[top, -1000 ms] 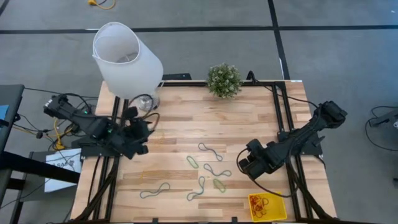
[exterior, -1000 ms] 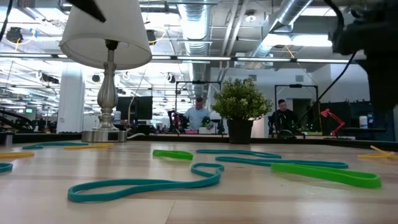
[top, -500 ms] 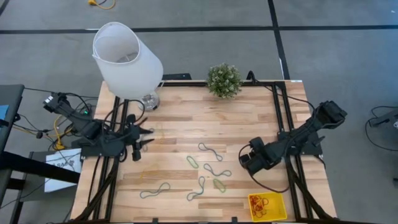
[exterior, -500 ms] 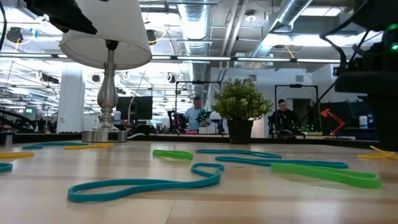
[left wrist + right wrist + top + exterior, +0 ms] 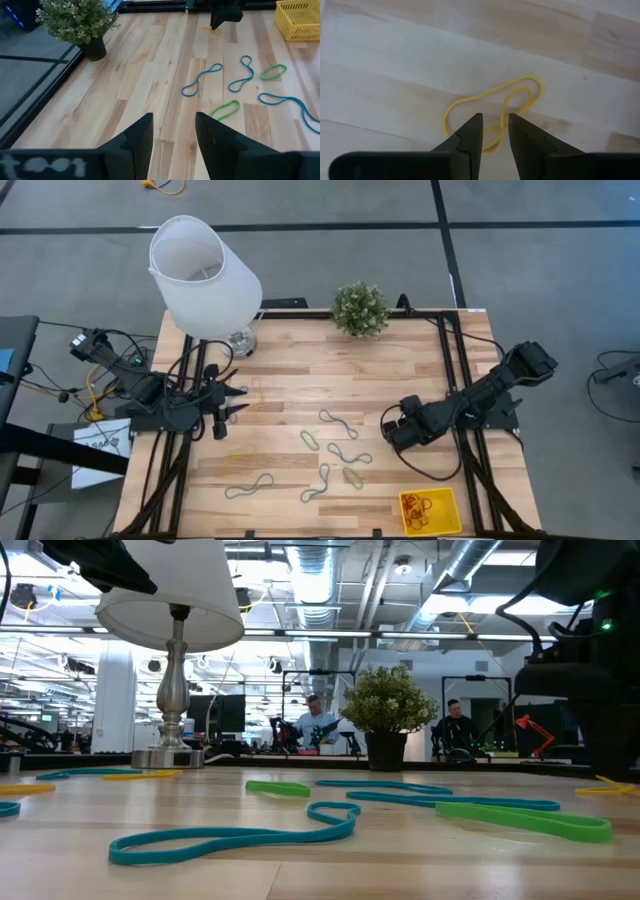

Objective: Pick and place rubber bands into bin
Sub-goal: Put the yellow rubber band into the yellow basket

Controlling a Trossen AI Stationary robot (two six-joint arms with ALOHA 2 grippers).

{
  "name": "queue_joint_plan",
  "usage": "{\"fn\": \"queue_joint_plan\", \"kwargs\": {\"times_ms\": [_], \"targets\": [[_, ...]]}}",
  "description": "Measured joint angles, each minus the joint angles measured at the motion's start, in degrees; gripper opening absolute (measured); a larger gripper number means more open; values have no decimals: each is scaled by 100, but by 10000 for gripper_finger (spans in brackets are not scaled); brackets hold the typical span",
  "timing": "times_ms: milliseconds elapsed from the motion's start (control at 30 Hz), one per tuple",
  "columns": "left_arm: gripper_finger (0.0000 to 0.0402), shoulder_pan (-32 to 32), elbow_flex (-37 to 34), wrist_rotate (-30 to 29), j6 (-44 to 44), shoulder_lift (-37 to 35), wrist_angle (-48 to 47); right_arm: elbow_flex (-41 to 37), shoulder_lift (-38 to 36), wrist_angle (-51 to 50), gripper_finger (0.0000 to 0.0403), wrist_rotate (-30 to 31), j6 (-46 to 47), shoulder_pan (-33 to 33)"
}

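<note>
The left hand (image 5: 232, 402) is parked at the desk's (image 5: 290, 375) left edge, near the lamp (image 5: 205, 275); its fingers (image 5: 137, 137) are seen apart and empty in the left wrist view, and it is judged to be waiting.

Several green and teal bands (image 5: 332, 450) are scattered over the desk's middle, well apart from the bin.

The right hand (image 5: 392, 432) is held right of the middle, over a yellow band (image 5: 495, 112). In the right wrist view its fingers (image 5: 470, 132) are shown a little apart, straddling part of the loop, with nothing gripped yet. The step in hand is judged to be picking this band. Next, the fingers must be lowered to the wood and closed on the thin strand, which could easily slip.

The bin (image 5: 430, 511) is set at the near right corner, with some bands already inside.
</note>
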Motion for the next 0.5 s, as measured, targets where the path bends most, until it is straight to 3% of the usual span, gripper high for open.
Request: {"fn": "queue_joint_plan", "kwargs": {"times_ms": [333, 500], "targets": [[138, 0, 0, -162, 176, 2, -17, -17, 0, -43, 88, -18, 179, -15], [138, 0, 0, -188, 189, 2, -18, -382, 0, 261, 88, -9, 463, -15]]}}
